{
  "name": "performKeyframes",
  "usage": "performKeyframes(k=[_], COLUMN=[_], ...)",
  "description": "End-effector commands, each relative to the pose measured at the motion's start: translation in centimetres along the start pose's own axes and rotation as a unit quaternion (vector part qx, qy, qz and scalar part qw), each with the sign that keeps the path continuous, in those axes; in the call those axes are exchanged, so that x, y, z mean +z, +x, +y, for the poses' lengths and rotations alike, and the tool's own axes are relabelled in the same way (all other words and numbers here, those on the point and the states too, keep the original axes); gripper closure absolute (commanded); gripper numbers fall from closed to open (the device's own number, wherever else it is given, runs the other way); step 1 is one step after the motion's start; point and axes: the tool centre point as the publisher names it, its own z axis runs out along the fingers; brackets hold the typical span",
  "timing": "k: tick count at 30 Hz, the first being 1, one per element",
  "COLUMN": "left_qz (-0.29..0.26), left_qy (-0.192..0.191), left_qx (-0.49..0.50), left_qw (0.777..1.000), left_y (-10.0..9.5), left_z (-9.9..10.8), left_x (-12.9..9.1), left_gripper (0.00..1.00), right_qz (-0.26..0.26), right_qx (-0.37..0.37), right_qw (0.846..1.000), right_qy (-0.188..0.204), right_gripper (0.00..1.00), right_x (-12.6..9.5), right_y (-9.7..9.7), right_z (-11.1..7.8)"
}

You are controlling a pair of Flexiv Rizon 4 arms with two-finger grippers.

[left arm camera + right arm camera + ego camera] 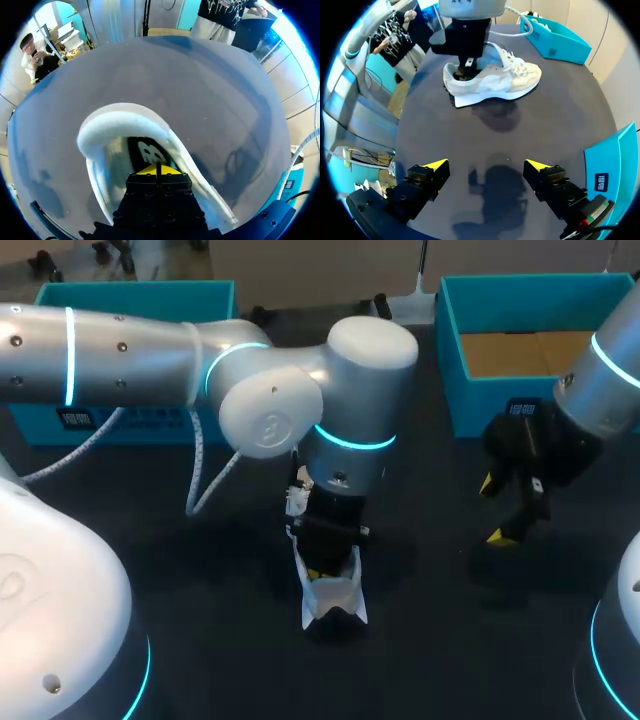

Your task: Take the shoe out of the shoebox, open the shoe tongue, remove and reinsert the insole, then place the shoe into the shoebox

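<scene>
Left wrist view: the main risk is judged to be the white low-top fabric sneaker (pixel 120 120) being dragged or tipped on the dark table (pixel 225 100) if the dark logo-printed insole (pixel 145 150) is pulled while the shoe is unbraced. The insole could also slip free or fold. The left gripper (pixel 156 170) is seen inside the heel opening, yellow tips pressed together; whether the insole edge is pinched cannot be told. The right gripper (pixel 487 165) is spread wide with nothing held, over the table, well apart from the sneaker, near the open teal cardboard shoebox (pixel 450 340).
</scene>
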Motion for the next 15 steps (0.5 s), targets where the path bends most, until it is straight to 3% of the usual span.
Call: performKeyframes(k=[1,6,15], left_qz=[-0.018,-0.043,-0.054], left_qy=[-0.016,-0.017,-0.063], left_qx=[-0.014,-0.032,-0.032], left_qw=[1.0,0.998,0.996], left_y=[0.5,0.3,0.1], left_z=[0.2,1.1,1.0], left_x=[1.5,0.9,-3.8], left_gripper=[1.0,1.0,1.0], right_qz=[-0.001,-0.001,-0.001], right_qx=[0.001,0.001,0.001], right_qw=[1.0,1.0,1.0], right_qy=[0.002,0.002,0.002], right_gripper=[0.0,0.0,0.0], right_x=[0.1,0.1,0.1], right_y=[0.1,0.1,0.1], right_z=[0.0,0.0,0.0])
